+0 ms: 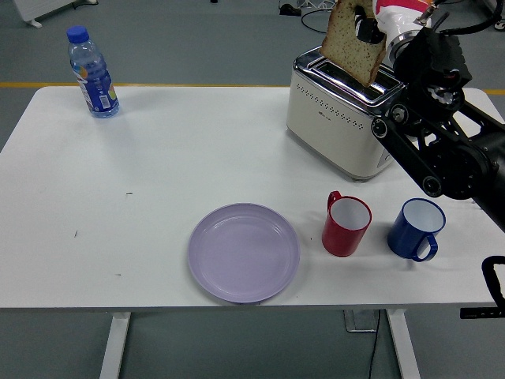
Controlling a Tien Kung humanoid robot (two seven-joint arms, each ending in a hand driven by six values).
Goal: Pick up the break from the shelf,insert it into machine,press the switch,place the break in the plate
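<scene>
**Right hand holds bread slice above the toaster**

Right hand (377,24), at the top of the head view, is pinched onto a brown slice of bread (352,41), with dark fingertips (365,30) showing against the slice's upper right part. How the remaining fingers sit behind the slice is hard to make out from this angle. The slice hangs tilted, its lower edge just above the top of the cream and chrome two-slot toaster (349,120), over the slots; whether it touches the metal is unclear. The black right arm (442,146) comes in from the right edge and crosses in front of the toaster's right end, hiding the side where its controls are.

On the white table (158,166), a round lilac plastic plate (244,252) lies near the front edge, nothing on it. Just to its right stands a red enamel mug with a white inside (346,224), handle turned up and left. Beside that, a little apart, stands a blue enamel mug with a white inside (417,228), handle pointing toward the near edge. A clear water bottle with a blue cap and blue label (92,73) stands upright at the far left corner, well apart from everything else.
</scene>
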